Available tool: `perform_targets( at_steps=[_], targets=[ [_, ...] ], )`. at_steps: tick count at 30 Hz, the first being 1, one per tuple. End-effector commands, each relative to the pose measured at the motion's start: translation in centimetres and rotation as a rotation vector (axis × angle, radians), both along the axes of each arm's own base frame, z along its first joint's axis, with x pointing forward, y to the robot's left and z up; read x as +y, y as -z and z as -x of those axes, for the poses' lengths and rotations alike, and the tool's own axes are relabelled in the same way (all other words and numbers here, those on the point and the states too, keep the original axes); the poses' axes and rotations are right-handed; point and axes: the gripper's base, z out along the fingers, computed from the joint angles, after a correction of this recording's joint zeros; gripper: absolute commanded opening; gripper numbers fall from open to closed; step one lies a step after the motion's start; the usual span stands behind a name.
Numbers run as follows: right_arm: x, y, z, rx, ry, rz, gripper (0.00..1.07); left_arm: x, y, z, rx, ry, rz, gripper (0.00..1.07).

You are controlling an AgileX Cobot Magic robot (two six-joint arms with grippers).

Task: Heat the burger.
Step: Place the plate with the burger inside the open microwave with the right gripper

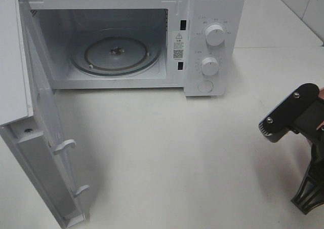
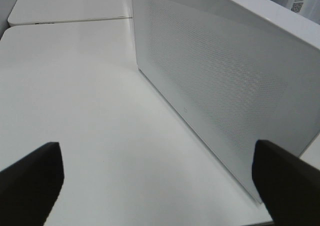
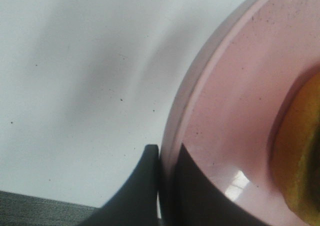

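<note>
The burger (image 3: 300, 156) shows only as a golden-brown edge on the round pink plate (image 3: 235, 116) in the right wrist view. My right gripper (image 3: 160, 153) is shut on the plate's rim, one finger outside and one inside. The right arm (image 1: 296, 115) sits at the right edge of the table in the exterior high view, and the burger is hidden there. The white microwave (image 1: 212, 41) stands at the back with its door (image 1: 30, 112) swung fully open and its glass turntable (image 1: 116, 54) bare. My left gripper (image 2: 159, 186) is open, empty, beside the door's perforated outer face (image 2: 220, 81).
The open door juts toward the table's front left, with its latch hooks (image 1: 65, 146) sticking out. Two knobs (image 1: 214, 35) sit on the microwave's right panel. White tabletop (image 1: 172, 153) stretches between the microwave and the right arm.
</note>
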Motion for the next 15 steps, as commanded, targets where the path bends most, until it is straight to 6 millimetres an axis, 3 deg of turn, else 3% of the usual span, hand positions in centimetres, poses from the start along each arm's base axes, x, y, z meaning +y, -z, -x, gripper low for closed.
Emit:
perform_targets(
  at_steps=[1,15],
  targets=[
    [-0.5,-0.8,0.3,-0.039,-0.023,0.069,0.00,0.0,0.1,0.3,-0.023,0.001,0.004,0.94],
    [1.1,-1.7,2.8,-0.066,-0.156,0.095,0.00,0.0,0.1,0.3,-0.023,0.001,0.004,0.94]
  ],
)
